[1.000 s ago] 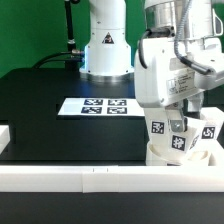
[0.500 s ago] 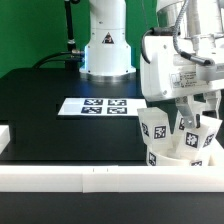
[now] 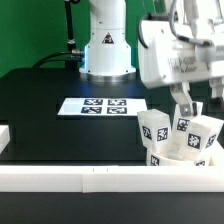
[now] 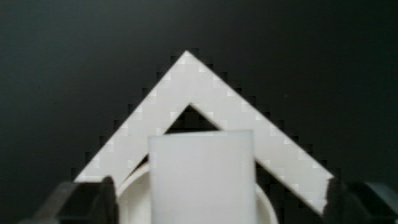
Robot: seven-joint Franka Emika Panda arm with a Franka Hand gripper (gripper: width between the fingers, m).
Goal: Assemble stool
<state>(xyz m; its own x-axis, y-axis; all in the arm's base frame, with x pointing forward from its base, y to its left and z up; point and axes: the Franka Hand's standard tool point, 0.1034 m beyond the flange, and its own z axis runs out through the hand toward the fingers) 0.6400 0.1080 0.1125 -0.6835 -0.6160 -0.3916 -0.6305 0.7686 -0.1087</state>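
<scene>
The white stool (image 3: 178, 150) stands upside down on its round seat at the exterior view's lower right, tucked into the corner of the border bars. Three short tagged legs (image 3: 183, 127) stick up from the seat and splay outward. My gripper (image 3: 198, 106) hangs just above the leg tops. In the wrist view one white leg (image 4: 210, 175) shows between the dark fingers (image 4: 80, 203), with a gap on each side, so the gripper (image 4: 222, 208) is open and holds nothing.
The marker board (image 3: 98, 106) lies on the black table at the middle. A long white border bar (image 3: 75, 177) runs along the near edge; its corner shows as a white wedge in the wrist view (image 4: 187, 80). The robot base (image 3: 105, 45) stands behind.
The gripper has risen off the legs and shifted toward the exterior view's right. More of the legs and their tags now show.
</scene>
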